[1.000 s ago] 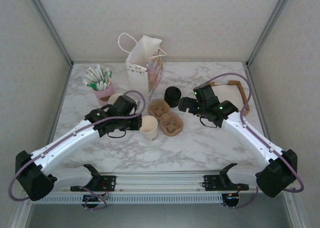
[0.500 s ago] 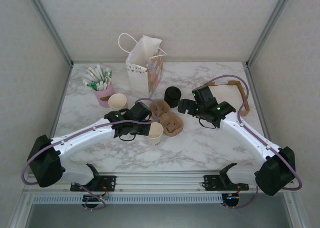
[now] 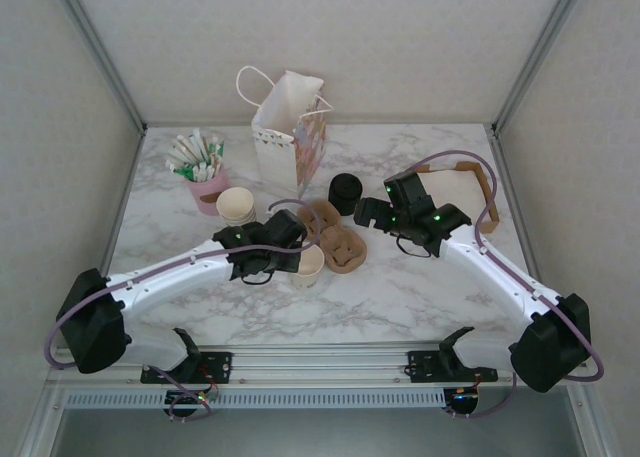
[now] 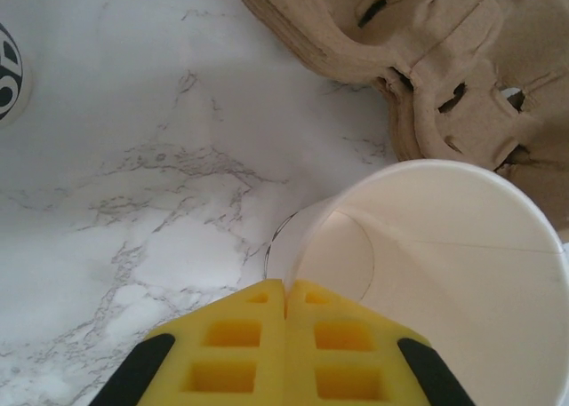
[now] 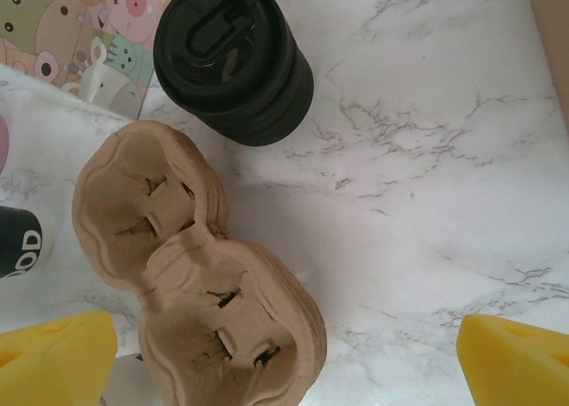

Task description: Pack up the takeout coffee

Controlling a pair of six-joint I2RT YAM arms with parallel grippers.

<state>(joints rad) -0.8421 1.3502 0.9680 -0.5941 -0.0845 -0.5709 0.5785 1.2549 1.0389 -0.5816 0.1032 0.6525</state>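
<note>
1. You can read the white letters "OD" on a dark band (image 5: 18,242) just beside the cardboard carrier (image 5: 196,273); the word's start is cut off.
2. White marks on a dark round thing (image 4: 7,68) on the table are too clipped for you to read.

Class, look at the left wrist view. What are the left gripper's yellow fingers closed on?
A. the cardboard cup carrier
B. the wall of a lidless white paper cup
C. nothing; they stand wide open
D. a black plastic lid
B: the left gripper is shut, its two fingers pressed together on the wall of the lidless paper cup, next to the cardboard cup carrier.
</note>
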